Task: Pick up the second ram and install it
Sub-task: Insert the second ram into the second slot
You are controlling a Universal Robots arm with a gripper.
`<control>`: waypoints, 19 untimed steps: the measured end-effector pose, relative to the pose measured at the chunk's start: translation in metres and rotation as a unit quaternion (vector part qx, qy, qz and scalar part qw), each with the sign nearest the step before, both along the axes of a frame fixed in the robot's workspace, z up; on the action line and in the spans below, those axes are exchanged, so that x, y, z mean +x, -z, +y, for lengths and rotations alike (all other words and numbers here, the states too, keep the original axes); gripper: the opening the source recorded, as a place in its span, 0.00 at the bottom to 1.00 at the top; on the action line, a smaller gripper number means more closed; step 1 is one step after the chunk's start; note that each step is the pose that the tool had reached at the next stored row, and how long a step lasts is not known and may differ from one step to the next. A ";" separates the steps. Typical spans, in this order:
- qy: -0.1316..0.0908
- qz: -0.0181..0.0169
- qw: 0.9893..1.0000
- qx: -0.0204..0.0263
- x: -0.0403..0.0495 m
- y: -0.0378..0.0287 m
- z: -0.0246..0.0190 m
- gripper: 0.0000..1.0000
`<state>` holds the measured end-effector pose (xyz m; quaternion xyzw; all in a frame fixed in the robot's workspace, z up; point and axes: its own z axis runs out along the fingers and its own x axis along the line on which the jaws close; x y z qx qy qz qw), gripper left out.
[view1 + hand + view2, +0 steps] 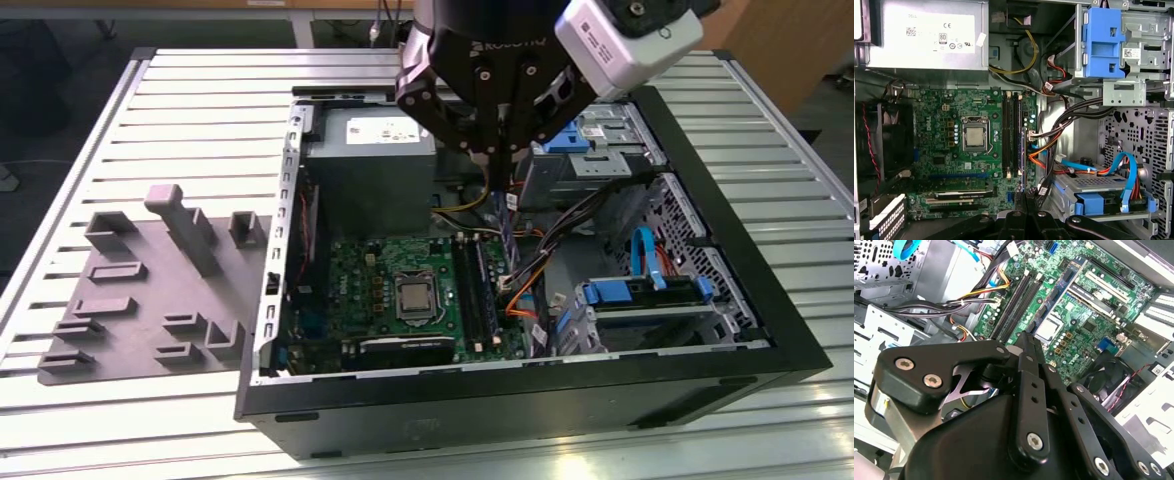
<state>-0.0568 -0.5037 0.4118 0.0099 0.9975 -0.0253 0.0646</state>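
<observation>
You have a slatted metal surface (174,100) carrying an open black computer case (534,400), which takes up the middle and the exterior view's right. On the exterior view's left, just beside the case, lies the grey moulded tray (134,335) with its raised blocks. Inside the case, the grey power supply (367,165) sits in the upper middle of the exterior view. The green motherboard (387,265) lies flat below it, toward the lower middle of that frame.

Your tool (497,186) hangs from the top centre of the exterior view, above the case. It is over the cables (534,235) between the power supply and the drive cage (601,150). In both wrist views its fingers are drawn tight together at the tips, so the tool is closed.

The dark memory slots (1013,135) run side by side on the motherboard, just beside the processor (975,138). In the first wrist view the fingertips line up with one end of those slots. You cannot tell whether the second ram is pinched between the tips.
</observation>
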 end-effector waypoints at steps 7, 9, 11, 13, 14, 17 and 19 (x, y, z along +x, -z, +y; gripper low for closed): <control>0.000 0.000 1.000 -0.003 0.0000 0.0035 0.0000 0.11; 0.000 0.000 1.000 -0.003 0.0000 0.0049 0.0000 0.11; 0.000 0.000 1.000 -0.003 0.0000 0.0068 0.0000 0.11; 0.000 0.000 1.000 -0.003 0.0000 0.0084 0.0000 0.11; -0.001 0.000 1.000 -0.003 0.0000 0.0093 0.0000 0.11; -0.002 0.000 1.000 -0.003 0.0000 0.0120 0.0000 0.11; -0.002 0.000 1.000 -0.003 0.0000 0.0134 0.0000 0.11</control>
